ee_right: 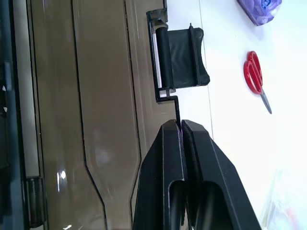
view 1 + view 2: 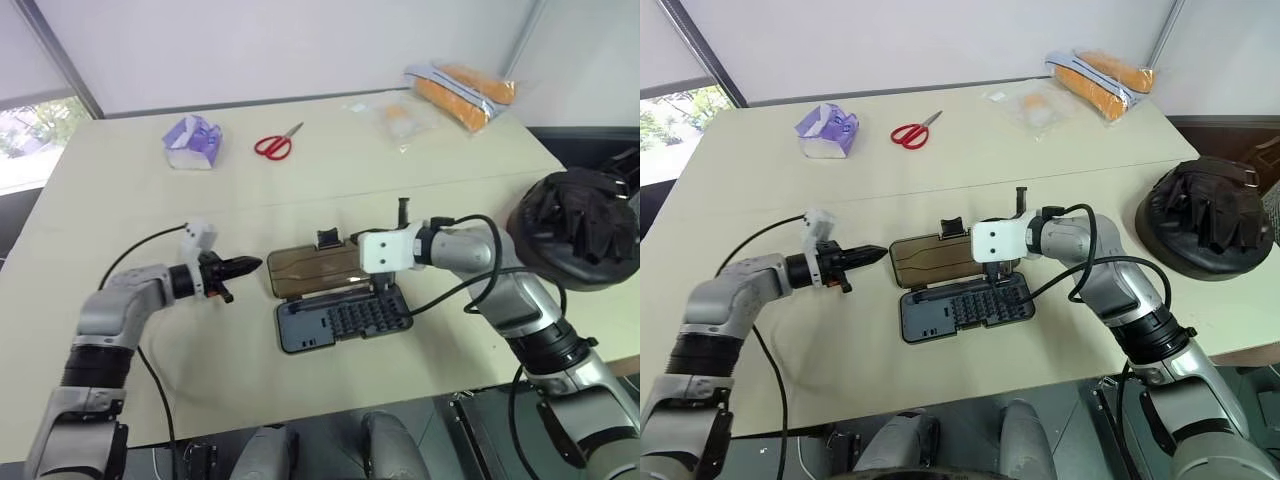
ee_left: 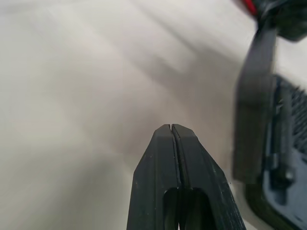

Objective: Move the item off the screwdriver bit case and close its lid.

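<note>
Screwdriver bit case (image 2: 965, 305) lies open, partly hidden by closed, empty right gripper (image 1: 181, 125).

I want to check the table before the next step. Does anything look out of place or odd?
Only the screwdriver bit case: its lid lies flat open on the table. The black bag already sits apart, near the table's right edge.

1. The bag (image 2: 1205, 215) is black.
2. The lid (image 2: 312, 270) is see-through brown.
3. The case (image 2: 340, 318) is dark grey.
4. The scissors (image 2: 277, 144) have red handles.
5. The package (image 2: 465, 92) is orange.
6. The table (image 2: 120, 220) is cream.
</note>
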